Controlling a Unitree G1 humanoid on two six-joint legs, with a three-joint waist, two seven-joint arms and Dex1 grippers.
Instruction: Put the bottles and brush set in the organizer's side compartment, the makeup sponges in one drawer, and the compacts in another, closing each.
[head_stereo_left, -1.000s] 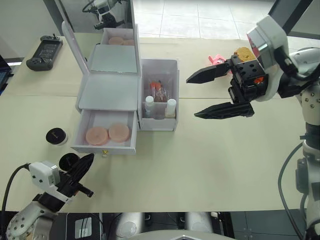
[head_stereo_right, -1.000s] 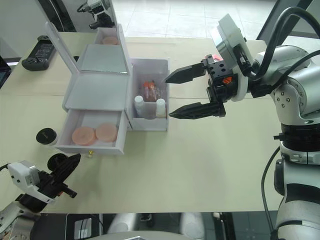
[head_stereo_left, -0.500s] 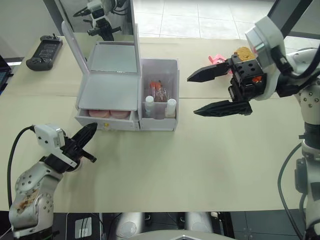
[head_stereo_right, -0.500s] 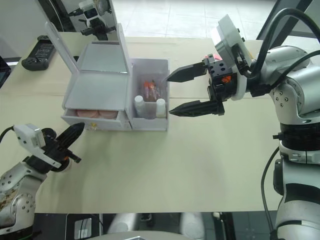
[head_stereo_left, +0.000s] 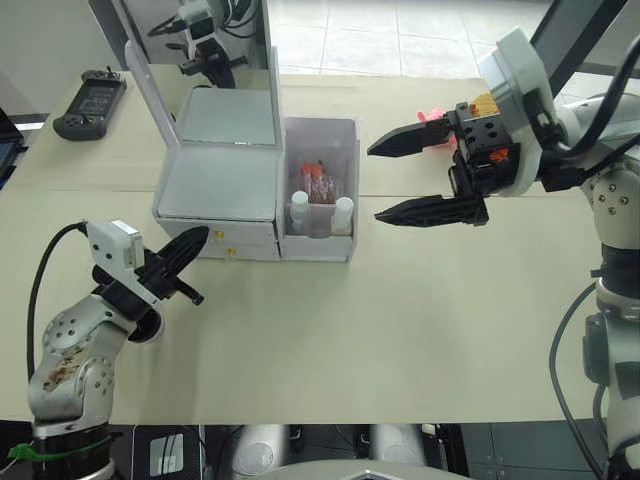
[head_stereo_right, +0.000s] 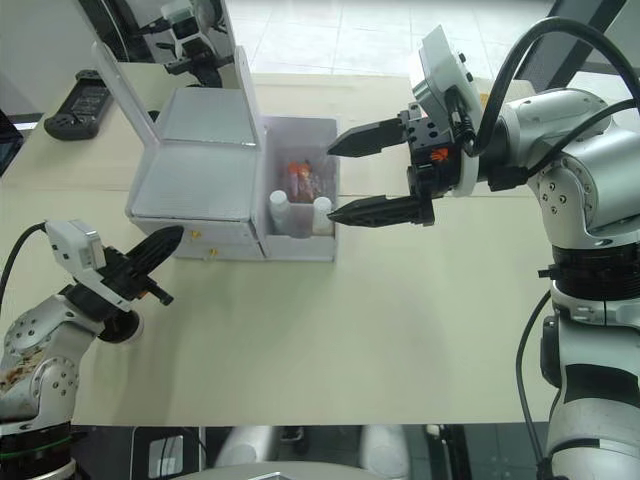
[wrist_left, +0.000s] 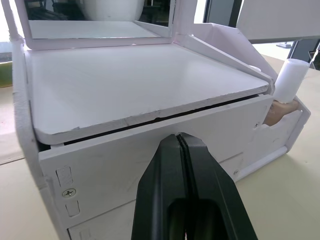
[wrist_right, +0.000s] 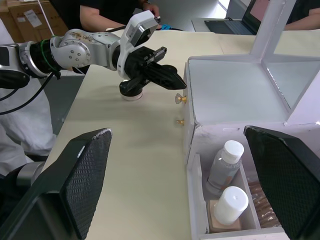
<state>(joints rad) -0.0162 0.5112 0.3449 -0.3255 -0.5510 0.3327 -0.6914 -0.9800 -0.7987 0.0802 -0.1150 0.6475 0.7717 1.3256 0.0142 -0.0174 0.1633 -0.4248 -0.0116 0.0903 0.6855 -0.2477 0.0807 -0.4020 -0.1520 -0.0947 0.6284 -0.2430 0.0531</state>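
Note:
The organizer (head_stereo_left: 225, 175) stands at the table's left with its mirror lid up and both gold-knobbed drawers (head_stereo_left: 222, 244) shut. The makeup sponges are hidden. In the side compartment (head_stereo_left: 345, 135) stand the two bottles (head_stereo_left: 298, 210) (head_stereo_left: 342, 212), with the brush set (head_stereo_left: 318, 180) behind them. My left gripper (head_stereo_left: 197, 238) is shut, its tip right at the upper drawer front (wrist_left: 100, 175); contact is unclear. One compact (wrist_right: 131, 91) sits on the table under that arm. My right gripper (head_stereo_left: 374, 184) hangs open in the air just right of the side compartment, holding nothing.
A black controller (head_stereo_left: 90, 103) lies at the far left of the table. A pink plush toy (head_stereo_left: 432, 118) sits behind my right gripper. A person in dark clothes (wrist_right: 100, 7) sits beyond the table, with a laptop (wrist_right: 235, 22) nearby.
The upper drawer holding the sponges went from pulled out to shut. My left gripper came up from the front edge to the drawer fronts. The right gripper drifted slightly left.

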